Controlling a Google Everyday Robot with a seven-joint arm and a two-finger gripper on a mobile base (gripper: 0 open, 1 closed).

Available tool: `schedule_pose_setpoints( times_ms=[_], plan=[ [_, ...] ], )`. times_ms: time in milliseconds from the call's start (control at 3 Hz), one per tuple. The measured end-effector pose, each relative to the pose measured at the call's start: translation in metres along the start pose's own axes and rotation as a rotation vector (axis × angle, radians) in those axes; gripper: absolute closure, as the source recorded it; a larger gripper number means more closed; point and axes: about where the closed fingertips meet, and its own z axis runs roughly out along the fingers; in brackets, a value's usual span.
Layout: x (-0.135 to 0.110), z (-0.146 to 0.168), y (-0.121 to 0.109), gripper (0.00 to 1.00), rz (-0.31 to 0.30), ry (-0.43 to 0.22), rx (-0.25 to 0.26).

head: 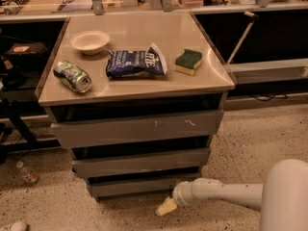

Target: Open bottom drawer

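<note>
A: Right, low down first: gripper (166, 207) at the tip of the white arm (221, 194), hovering just over the speckled floor (260, 138). Holding anything?

B: Nothing visible in it. Open or closed: cannot tell from here. Apparently not touching the cabinet either, with a slight gap up to the nearest edge.

A: And just above it, a little to the left?

B: The bottom drawer (139, 185), lowest of three, plain grey front, seemingly shut or close to it. Higher again, the middle drawer front (142, 161), then the widest drawer front (137, 128) with pale scratch marks.

A: Which step, then?

B: Approach, most likely; no pull begun yet. Next: rise a touch, reach for the slab's lower or side edge, catch it, draw straight back toward the base. No handle there, so a careful hook on the edge.

A: Farthest up, on the top?

B: Well above the tool: bowl (89, 41), can (72, 75) on its side, blue chip bag (136, 63), green sponge (188, 61). Nothing among them in the way.
</note>
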Motion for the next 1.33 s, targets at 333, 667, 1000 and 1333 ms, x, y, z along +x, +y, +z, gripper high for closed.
schedule_pose_setpoints(
  times_ms=[333,667,1000,1333],
  plan=[
    [-0.008,0.007,-0.011,0.0,-0.021,-0.005,-0.001],
    [-0.028,0.043,-0.041,0.0,-0.095,0.007,-0.008],
    [-0.029,0.049,-0.043,0.0,-0.102,0.008,-0.015],
    [-0.032,0.054,-0.046,0.0,-0.117,0.011,-0.018]
  ],
)
